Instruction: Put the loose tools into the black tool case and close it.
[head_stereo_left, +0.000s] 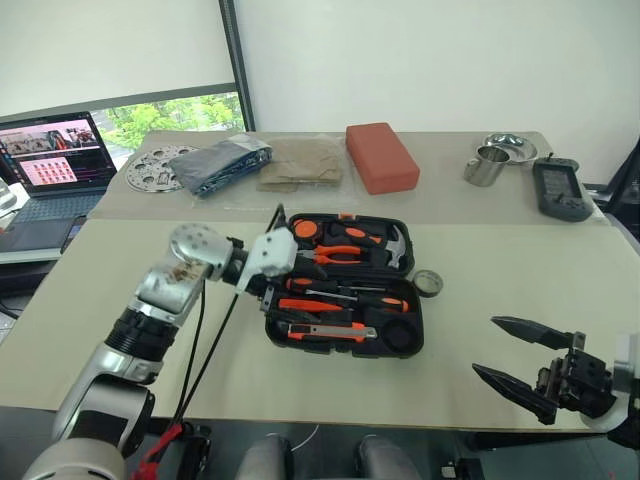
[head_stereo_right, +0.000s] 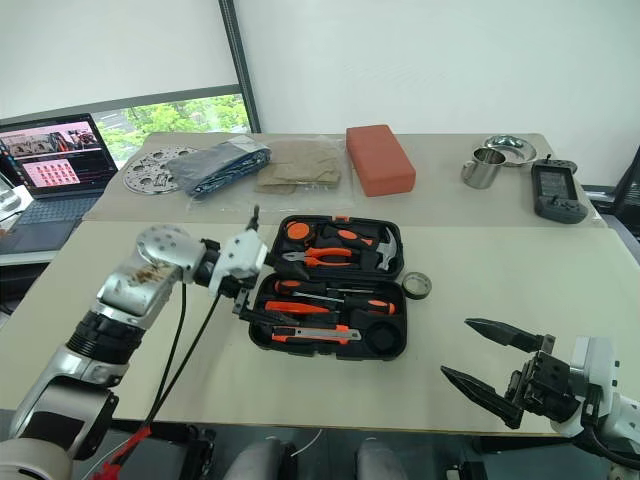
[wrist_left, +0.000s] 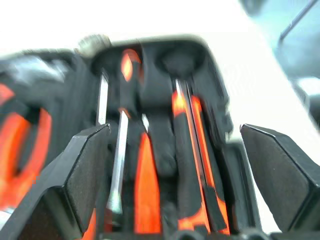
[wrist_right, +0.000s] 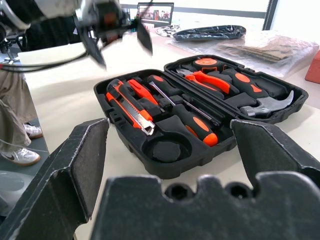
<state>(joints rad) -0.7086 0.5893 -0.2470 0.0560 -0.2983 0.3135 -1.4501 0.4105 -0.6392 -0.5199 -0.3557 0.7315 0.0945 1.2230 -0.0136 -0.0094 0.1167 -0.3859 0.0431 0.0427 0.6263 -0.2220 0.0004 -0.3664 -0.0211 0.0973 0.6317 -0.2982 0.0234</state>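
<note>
The black tool case (head_stereo_left: 432, 317) lies open in the middle of the table. In its near half rest two orange-and-black screwdrivers (head_stereo_left: 352, 298), a slim orange one (wrist_right: 141, 91) and the utility knife (head_stereo_left: 331, 333), beside an empty round recess (wrist_right: 166, 148). Pliers and a hammer fill the far half. The small grey tape roll (head_stereo_left: 428, 283) sits on the table just right of the case. My left gripper (head_stereo_left: 277, 256) hovers over the case's left edge, open and holding nothing, its fingers (wrist_left: 85, 175) wide apart above the screwdrivers. My right gripper (head_stereo_right: 456, 348) is open and empty near the table's front right edge.
On the far table stand a red-orange block (head_stereo_left: 382, 155), a metal cup (head_stereo_left: 487, 165), a bowl (head_stereo_left: 510, 148) and a black handheld device (head_stereo_left: 562, 190). Bags (head_stereo_left: 225, 163) and a perforated disc (head_stereo_left: 155, 168) lie at the back left, near a laptop (head_stereo_left: 50, 160).
</note>
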